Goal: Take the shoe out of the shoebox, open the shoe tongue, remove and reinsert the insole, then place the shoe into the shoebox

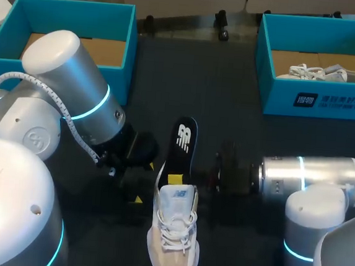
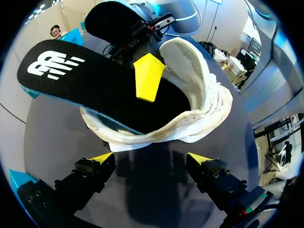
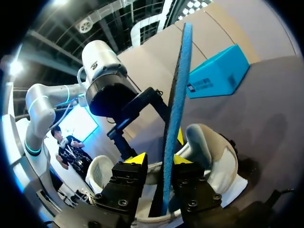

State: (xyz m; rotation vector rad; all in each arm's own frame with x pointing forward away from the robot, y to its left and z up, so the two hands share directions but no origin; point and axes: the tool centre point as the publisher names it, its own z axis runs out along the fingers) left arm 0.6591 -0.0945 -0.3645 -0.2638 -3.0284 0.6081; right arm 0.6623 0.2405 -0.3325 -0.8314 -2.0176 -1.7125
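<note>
Lying in the lower middle of the head view, the white shoe (image 1: 174, 232) has its black insole (image 1: 181, 143) sticking out toward the upper part. The right gripper (image 3: 160, 159) holds its part-open fingers on two sides of this insole, not yet closed on it. The left gripper (image 2: 151, 156) hangs with fingers spread near the shoe, touching nothing, over the dark table (image 1: 232, 82).

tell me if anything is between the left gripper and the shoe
Nothing visible is. Only bare table lies between the open left gripper and the shoe. The insole sticks out of the shoe's opening, between the right gripper's part-open fingers.
</note>
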